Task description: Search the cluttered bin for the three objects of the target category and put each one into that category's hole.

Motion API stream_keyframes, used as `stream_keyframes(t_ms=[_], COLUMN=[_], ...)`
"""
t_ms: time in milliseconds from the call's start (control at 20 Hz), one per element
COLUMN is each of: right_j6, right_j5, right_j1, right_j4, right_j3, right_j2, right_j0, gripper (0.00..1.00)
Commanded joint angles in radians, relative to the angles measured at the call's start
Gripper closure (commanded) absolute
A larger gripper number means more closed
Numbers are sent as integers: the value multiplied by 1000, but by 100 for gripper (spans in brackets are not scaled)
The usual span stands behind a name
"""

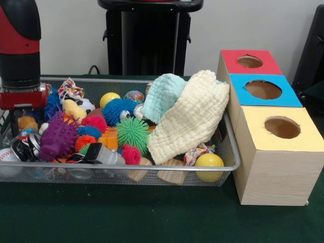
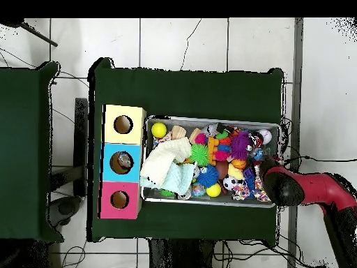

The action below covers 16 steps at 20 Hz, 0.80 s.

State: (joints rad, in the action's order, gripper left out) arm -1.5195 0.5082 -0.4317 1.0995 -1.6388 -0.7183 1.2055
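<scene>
The arm hangs over the end of the wire bin (image 1: 230, 152) farthest from the three-holed box (image 1: 276, 152), its hand (image 1: 23, 109) low among the toys there. Whether the hand is open, closed or gripping something cannot be told — its tips are lost in the clutter in both views.

The target category is not given by anything visible, so the candidates are a judgement. In the overhead view something small and grey seems to lie in the blue hole (image 2: 123, 161), though what it is cannot be made out.

The bin holds several kinds of thing. Two cloths — a cream one (image 1: 190, 119) draped over a pale green one (image 1: 162, 96) — lie at the box end; they are light, limp and would be best pinched at a raised fold. The cream cloth's long axis runs down from the bin's far rim toward its near rim. The spiky rubber balls, such as the green one (image 1: 132, 132) beside the cream cloth and the purple one (image 1: 56, 137) near the hand, look soft and squashy, with no real axis; a grasp across the middle should hold. The smooth yellow ball (image 1: 209, 162), in the near corner by the box, could slip and roll. Wooden blocks (image 1: 172, 174) beside it look stiff and easy to clamp flat-sided.
</scene>
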Motion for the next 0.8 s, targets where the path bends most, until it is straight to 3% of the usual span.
stream_keyframes(t_ms=[50, 400, 800], right_j6=[253, 233, 186], right_j5=[-68, -73, -57], right_j1=[35, 25, -66], right_j4=[57, 49, 20], right_j3=[48, 40, -17], right_j2=[-24, -25, -18], right_j0=[23, 18, 1], gripper=[100, 100, 100])
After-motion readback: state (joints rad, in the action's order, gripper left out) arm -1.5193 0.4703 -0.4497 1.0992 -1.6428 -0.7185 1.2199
